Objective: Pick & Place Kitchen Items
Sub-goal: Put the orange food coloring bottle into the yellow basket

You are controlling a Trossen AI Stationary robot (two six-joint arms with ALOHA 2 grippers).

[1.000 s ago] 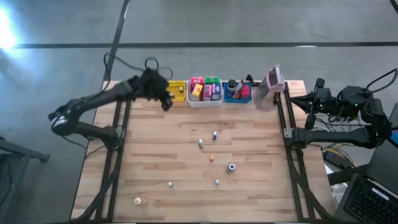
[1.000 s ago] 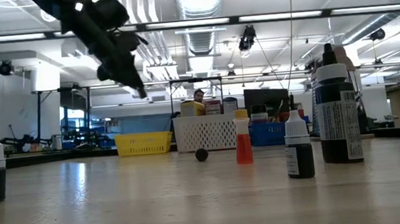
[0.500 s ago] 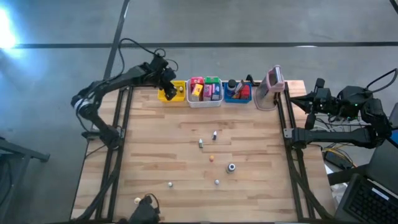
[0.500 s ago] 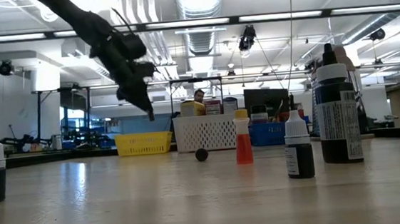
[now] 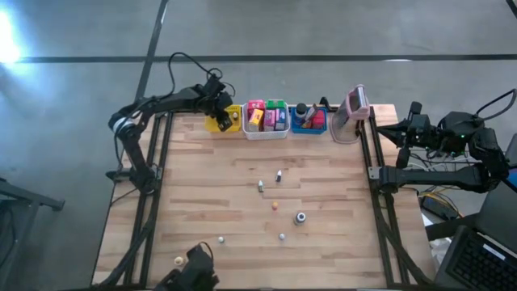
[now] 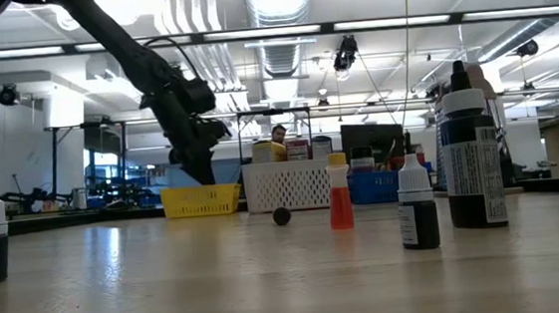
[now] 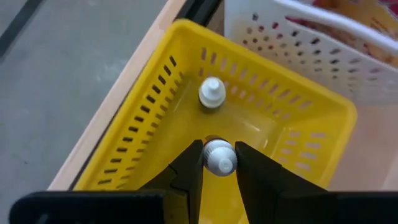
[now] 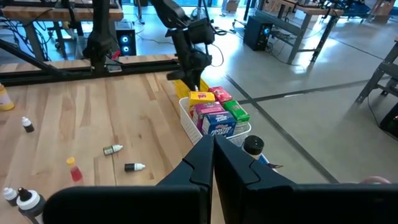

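My left gripper (image 5: pixel 219 111) hangs over the yellow bin (image 5: pixel 233 121) at the table's far edge, shut on a small white-capped bottle (image 7: pixel 219 157). In the low view it (image 6: pixel 202 171) stands just above the bin (image 6: pixel 201 200). A second small white-capped bottle (image 7: pixel 211 93) lies on the bin's floor. Loose small bottles and pieces lie mid-table (image 5: pixel 260 186) (image 5: pixel 300 217). My right gripper (image 8: pixel 213 142) is shut on nothing, parked past the table's right edge (image 5: pixel 414 129). My left gripper pinches the small bottle between its two fingers (image 7: pixel 191 169), which stand on either side of its white cap end (image 7: pixel 219 160). The fingers slant down from above into the bin's opening. The bottle is clear of the bin's floor; its body is hidden behind the cap.
Beside the yellow bin stand a white bin (image 5: pixel 266 118) full of coloured packets, a blue bin (image 5: pixel 307 120) and a pink-grey device (image 5: pixel 353 109). Bottles stand near the low camera (image 6: pixel 339 204) (image 6: pixel 472 161). A dark object (image 5: pixel 194 271) shows at the near edge.
My left gripper has gone toward the table's far edge and down, from over the bare wood beside the yellow bin to just above the bin's inside. It has stayed shut on the small bottle. The dark object has appeared at the near edge.
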